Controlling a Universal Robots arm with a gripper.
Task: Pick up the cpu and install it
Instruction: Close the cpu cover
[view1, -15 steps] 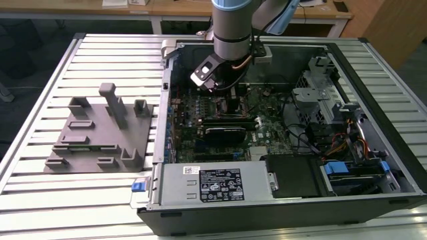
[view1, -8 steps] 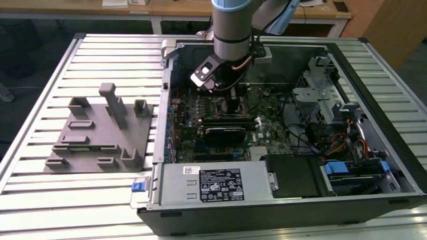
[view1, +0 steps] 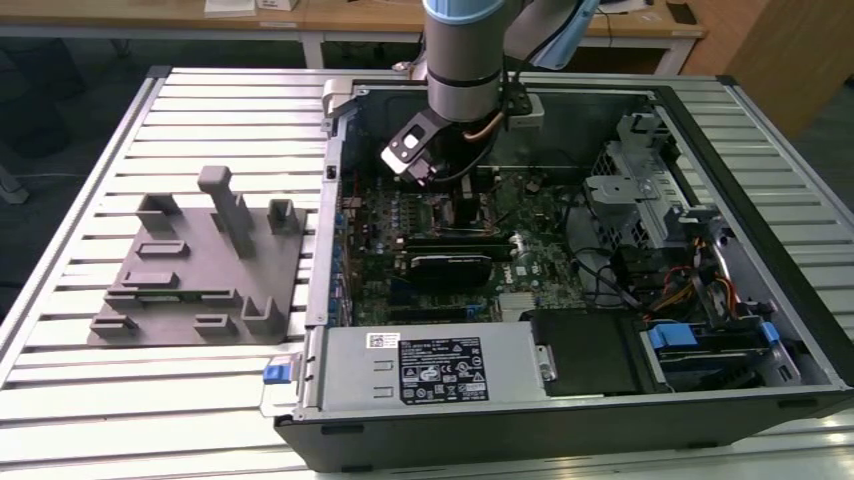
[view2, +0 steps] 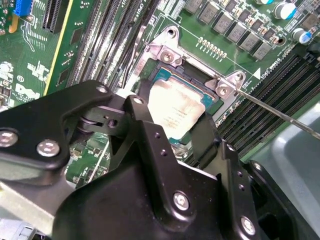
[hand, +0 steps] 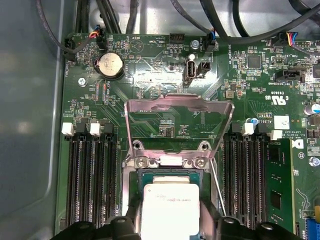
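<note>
The gripper (view2: 172, 116) is down inside the open computer case (view1: 747, 330). Its 2 black fingers (view2: 204, 132) are around the cpu (view2: 176, 107), not gripping it. The cpu is right over the dark socket (hand: 165, 175) on the green board (hand: 150, 75). The socket's metal lid (hand: 177, 106) stands up. The grey fixture (view1: 200, 270) rests on the table (view1: 80, 400), well apart

A pale slatted metal table (view1: 80, 400) spans the scene. Light wooden desks (view1: 360, 15) stand behind it, a brown wooden panel (view1: 787, 60) beside them.
</note>
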